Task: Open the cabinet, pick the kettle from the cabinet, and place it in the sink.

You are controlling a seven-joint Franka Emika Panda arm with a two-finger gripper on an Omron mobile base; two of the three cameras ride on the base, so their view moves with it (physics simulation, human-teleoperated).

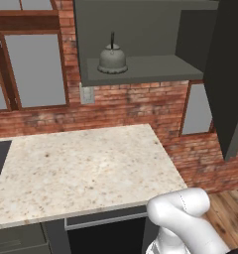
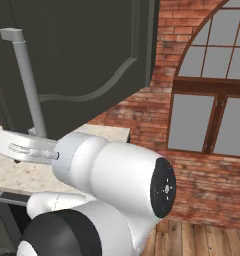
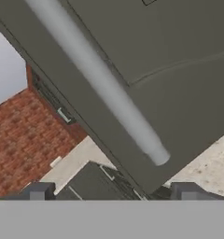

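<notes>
The kettle (image 1: 112, 59) sits on the left of the shelf inside the cabinet (image 1: 141, 39). Below it is the speckled worktop (image 1: 81, 168). The cabinet door (image 1: 230, 74) hangs wide open on the right. The jaws are spread apart, holding nothing, just below the door's silver handle (image 3: 100, 79)

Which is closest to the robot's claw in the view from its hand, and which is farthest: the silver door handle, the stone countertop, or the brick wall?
From the gripper, whose jaws stand open:
1. The silver handle, just ahead of the fingertips, on the cabinet door.
2. The stone countertop, past the door's lower edge, off to the right.
3. The brick wall, well behind the door, on the left.
</notes>
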